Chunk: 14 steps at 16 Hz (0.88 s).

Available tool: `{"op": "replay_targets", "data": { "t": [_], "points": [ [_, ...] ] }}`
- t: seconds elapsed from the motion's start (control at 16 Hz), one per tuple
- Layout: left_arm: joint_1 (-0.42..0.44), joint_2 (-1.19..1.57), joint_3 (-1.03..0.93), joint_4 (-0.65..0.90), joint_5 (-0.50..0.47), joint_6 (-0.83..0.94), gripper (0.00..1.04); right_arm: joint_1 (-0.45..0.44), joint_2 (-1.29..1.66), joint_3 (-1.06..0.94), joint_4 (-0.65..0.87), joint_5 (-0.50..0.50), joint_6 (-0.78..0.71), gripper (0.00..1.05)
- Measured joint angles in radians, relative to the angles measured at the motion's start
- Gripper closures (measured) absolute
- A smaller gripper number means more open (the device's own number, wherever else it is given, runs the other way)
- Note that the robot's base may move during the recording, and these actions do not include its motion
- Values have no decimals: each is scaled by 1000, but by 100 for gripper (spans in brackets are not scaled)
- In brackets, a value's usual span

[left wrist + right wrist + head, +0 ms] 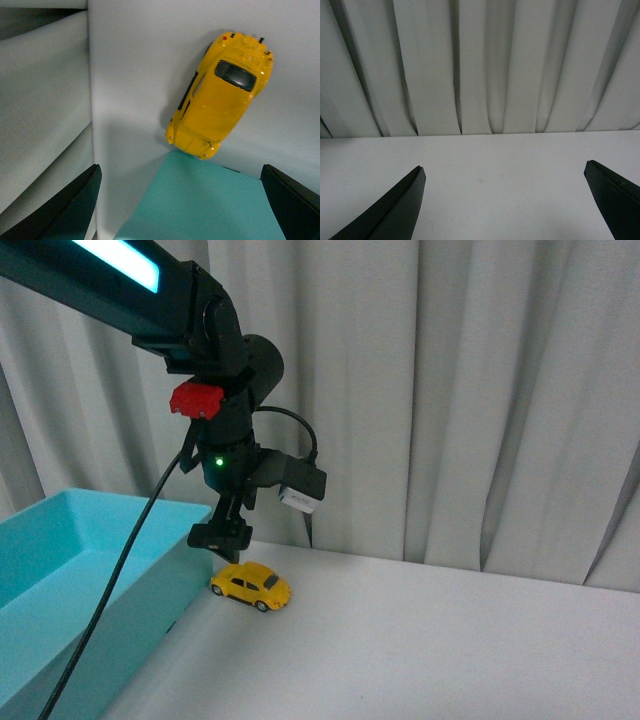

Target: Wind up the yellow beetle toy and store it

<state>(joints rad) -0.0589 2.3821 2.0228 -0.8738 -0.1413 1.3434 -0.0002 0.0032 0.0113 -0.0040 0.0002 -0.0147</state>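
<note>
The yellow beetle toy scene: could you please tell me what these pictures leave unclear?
- Front view: the yellow beetle toy's far side and underside are hidden by its body.
- Front view: the teal bin is cut off by the left and bottom edges.
- Right wrist view: the right gripper's fingers are cut off by the bottom edge.

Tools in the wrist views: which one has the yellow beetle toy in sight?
The left tool, open close over the yellow beetle toy by the teal bin; the right tool sees only table and curtain.
</note>
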Motion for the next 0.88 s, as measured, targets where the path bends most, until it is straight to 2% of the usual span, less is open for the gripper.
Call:
{"op": "replay_targets", "data": {
  "t": [0.44,0.88],
  "points": [
    [-2,56,-18,53,39,83,7,0,0,0,0,0,0,7],
    [6,80,-23,67,11,16,7,0,0,0,0,0,0,7]
  ]
}}
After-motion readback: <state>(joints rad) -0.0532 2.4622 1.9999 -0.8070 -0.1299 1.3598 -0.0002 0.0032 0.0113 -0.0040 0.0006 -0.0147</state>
